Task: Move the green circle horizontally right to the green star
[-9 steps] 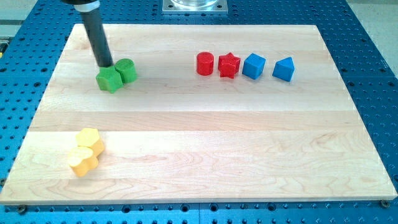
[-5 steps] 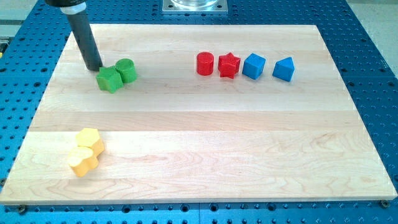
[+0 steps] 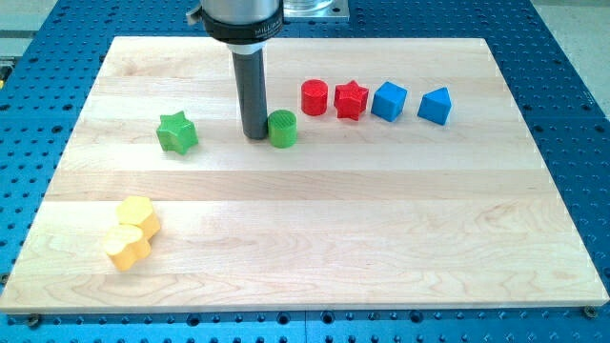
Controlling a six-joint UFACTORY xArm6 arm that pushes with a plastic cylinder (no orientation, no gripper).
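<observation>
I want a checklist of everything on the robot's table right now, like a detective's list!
Surface: pale wooden board on a blue perforated base.
Job's things: green circle near the board's middle; green star apart from it, toward the view's left.
Clutter: red cylinder, red star, blue cube and blue wedge-like block in a row at the view's upper right; two yellow blocks touching at the lower left.
Grippers: none; my tip sits against the green circle's left side.
Cables: nothing seen.
Surroundings: metal plate at the view's top.

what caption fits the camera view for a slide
My tip rests against the green circle, right of the green star.
</observation>
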